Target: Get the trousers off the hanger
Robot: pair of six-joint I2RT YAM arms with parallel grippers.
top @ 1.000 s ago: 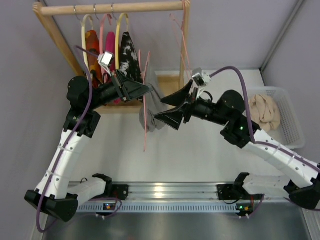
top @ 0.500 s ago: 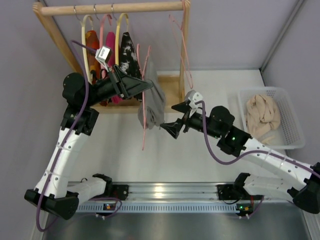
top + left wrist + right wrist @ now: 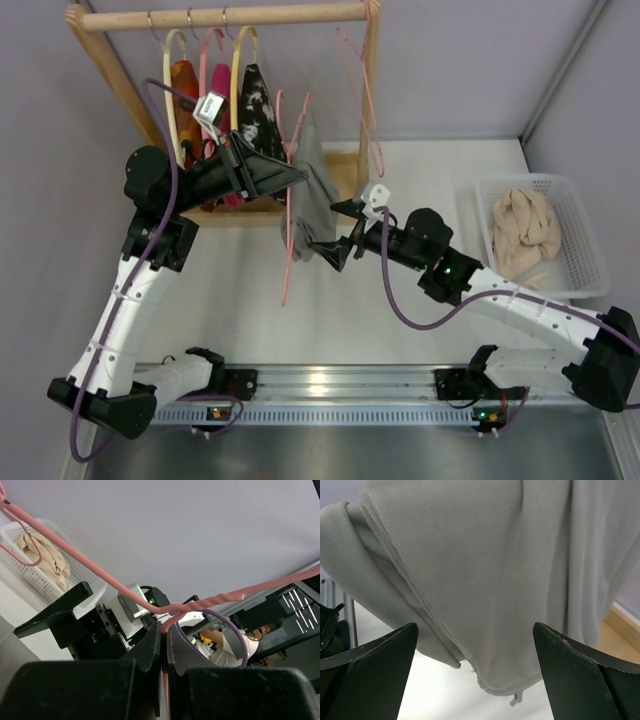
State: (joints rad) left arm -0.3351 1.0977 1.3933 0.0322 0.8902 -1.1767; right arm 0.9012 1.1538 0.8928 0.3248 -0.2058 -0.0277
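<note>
The grey trousers [image 3: 315, 195] hang folded over the thin pink hanger [image 3: 290, 255], held in the air in front of the rack. My left gripper [image 3: 297, 178] is shut on the hanger's wire just below its twisted neck [image 3: 165, 630]. My right gripper [image 3: 335, 230] is open, its jaws spread wide just right of the trousers' lower end. In the right wrist view the grey cloth [image 3: 485, 570] fills the frame between and beyond the two fingertips; its hem hangs well above the table.
The wooden rack [image 3: 220, 15] at the back holds cream and pink looped hangers with an orange, a magenta and a black-and-white garment [image 3: 255, 115]. A bare pink hanger [image 3: 365, 90] hangs at the rack's right end. A white basket [image 3: 580, 240] with beige cloth stands at the right.
My right gripper has moved left and nearer to the trousers' lower end, still open. My left gripper holds the hanger in nearly the same place, and the trousers have swung a little.
</note>
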